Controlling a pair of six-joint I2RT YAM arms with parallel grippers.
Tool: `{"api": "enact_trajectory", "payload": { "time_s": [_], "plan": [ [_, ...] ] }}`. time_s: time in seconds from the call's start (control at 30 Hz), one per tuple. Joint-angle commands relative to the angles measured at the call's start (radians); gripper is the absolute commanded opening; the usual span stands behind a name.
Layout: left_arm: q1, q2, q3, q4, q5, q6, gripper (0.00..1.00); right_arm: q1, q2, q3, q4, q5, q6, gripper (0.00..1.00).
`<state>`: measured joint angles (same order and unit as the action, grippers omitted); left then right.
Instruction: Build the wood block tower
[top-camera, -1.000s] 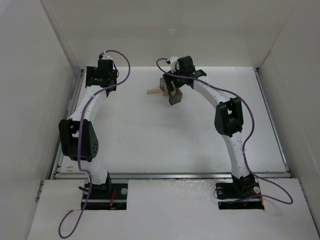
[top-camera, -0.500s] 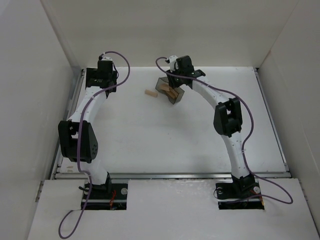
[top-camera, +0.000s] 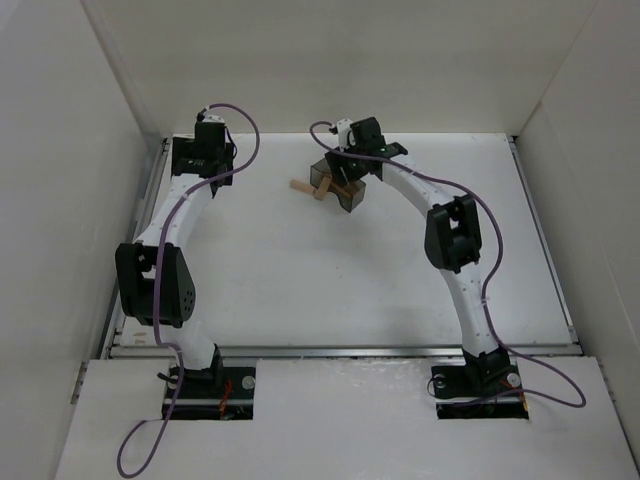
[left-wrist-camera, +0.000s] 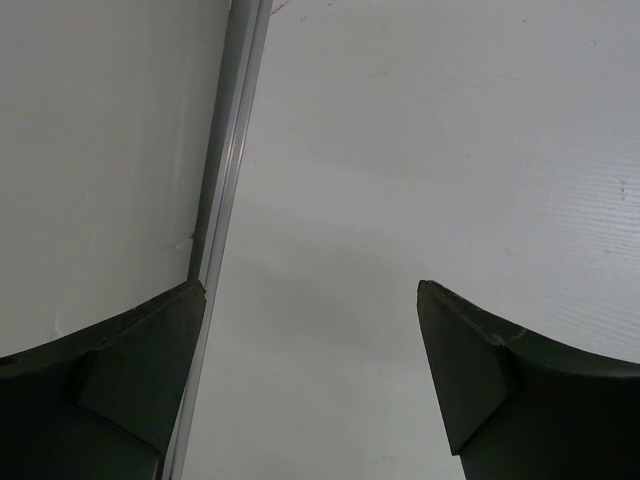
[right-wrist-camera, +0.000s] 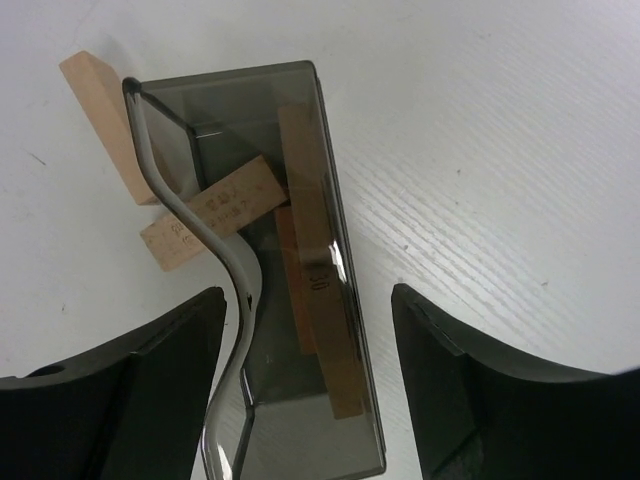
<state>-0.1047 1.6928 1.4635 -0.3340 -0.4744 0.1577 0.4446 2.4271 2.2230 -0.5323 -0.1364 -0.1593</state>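
A dark translucent grey bin (right-wrist-camera: 290, 440) lies tipped on the table, its open side facing left in the wrist view. One wood block (right-wrist-camera: 318, 290) lies lengthwise inside it. A printed block (right-wrist-camera: 210, 212) pokes out over its bent rim, and a third block (right-wrist-camera: 95, 105) lies just outside. My right gripper (right-wrist-camera: 308, 290) is open, one finger on each side of the bin, with a gap at the right wall. In the top view the bin (top-camera: 345, 188) and blocks (top-camera: 300, 186) sit at the back centre. My left gripper (left-wrist-camera: 311, 285) is open over bare table. The tower is out of view.
A metal rail (left-wrist-camera: 230, 150) runs along the table's left edge, right beside the left gripper (top-camera: 205, 150). White walls enclose the table at the back and on both sides. The right arm (top-camera: 455, 235) arches over the right half of the table.
The bin has shifted a little to the left under the right gripper, and a second block now sticks out of its open side. The left arm has barely moved.
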Motion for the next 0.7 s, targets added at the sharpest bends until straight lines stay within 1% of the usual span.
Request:
{"api": "enact_trajectory", "payload": {
  "time_s": [0.0, 0.03, 0.13, 0.17, 0.2, 0.23, 0.3, 0.33, 0.4, 0.43, 0.53, 0.57, 0.63, 0.67],
  "plan": [
    [0.0, -0.051, -0.006, 0.004, -0.001, -0.009, 0.84, 0.002, 0.027, 0.004, 0.0, -0.058, -0.017, 0.73],
    [0.0, -0.051, -0.006, 0.004, -0.001, -0.009, 0.84, 0.011, 0.027, 0.004, 0.0, -0.068, -0.017, 0.71],
    [0.0, -0.061, -0.015, 0.004, 0.008, -0.009, 0.84, 0.011, 0.04, 0.004, 0.009, -0.068, -0.017, 0.57],
    [0.0, -0.061, -0.015, 0.004, 0.008, -0.009, 0.84, 0.011, 0.04, 0.004, 0.009, -0.068, -0.017, 0.5],
    [0.0, -0.061, -0.015, 0.004, 0.008, -0.009, 0.84, 0.011, 0.04, 0.013, 0.009, -0.068, -0.017, 0.39],
    [0.0, -0.061, -0.015, 0.004, 0.008, -0.009, 0.84, 0.011, 0.04, 0.013, 0.009, -0.068, -0.017, 0.34],
    [0.0, -0.061, -0.025, 0.004, 0.008, -0.009, 0.84, 0.011, 0.018, 0.013, 0.009, -0.068, -0.017, 0.28],
    [0.0, -0.061, -0.025, 0.004, 0.008, -0.009, 0.84, 0.011, 0.009, 0.004, 0.009, -0.055, -0.017, 0.22],
    [0.0, -0.061, -0.025, 0.004, 0.008, -0.009, 0.84, 0.011, -0.029, -0.009, 0.009, -0.043, -0.017, 0.15],
    [0.0, -0.061, -0.025, 0.004, 0.008, -0.009, 0.84, 0.011, -0.043, -0.019, 0.009, -0.014, -0.017, 0.09],
    [0.0, -0.061, -0.025, 0.004, 0.008, -0.009, 0.83, 0.031, -0.101, -0.063, 0.029, 0.081, -0.017, 0.0],
    [0.0, -0.061, -0.025, 0.004, 0.008, -0.009, 0.83, 0.031, -0.115, -0.075, 0.029, 0.175, -0.017, 0.0],
    [0.0, -0.061, -0.025, 0.004, 0.008, -0.009, 0.83, 0.065, -0.154, -0.123, 0.067, 0.272, -0.031, 0.0],
    [0.0, -0.061, -0.025, 0.004, 0.008, -0.009, 0.83, 0.075, -0.166, -0.14, 0.08, 0.367, -0.046, 0.0]
  ]
}}
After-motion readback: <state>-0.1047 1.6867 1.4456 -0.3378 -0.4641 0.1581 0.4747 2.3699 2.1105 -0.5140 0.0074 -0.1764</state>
